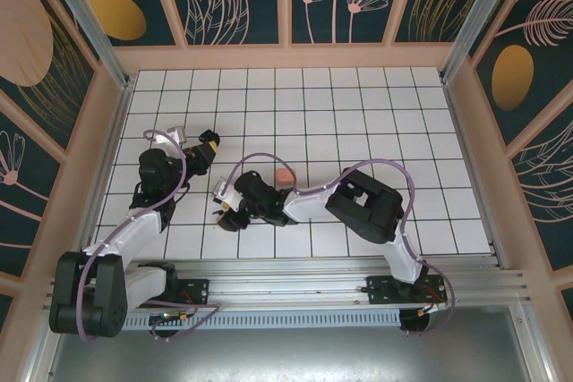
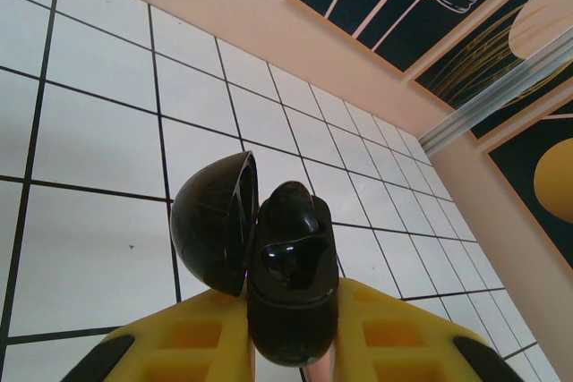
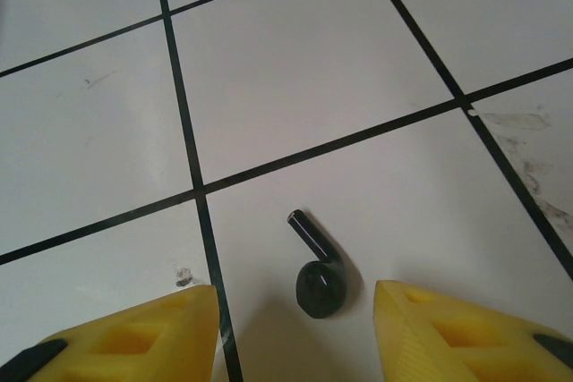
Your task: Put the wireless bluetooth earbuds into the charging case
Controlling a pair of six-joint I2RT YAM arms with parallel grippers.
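On the tiled table (image 1: 358,105), the L gripper (image 2: 291,346) is clamping the black charging case (image 2: 291,284), w/ its lid (image 2: 210,221) swung open to one side. The R gripper (image 3: 300,333) is hovering low w/ jaws apart and empty, straddling one black earbud (image 3: 318,284) that is lying on a tile, stem pointing away, just beside a grid line. Step in hand, imo: picking up this bud. Next move is calling for a short drop, a gentle close on the round head w/o flicking it, then a carry over to the case.
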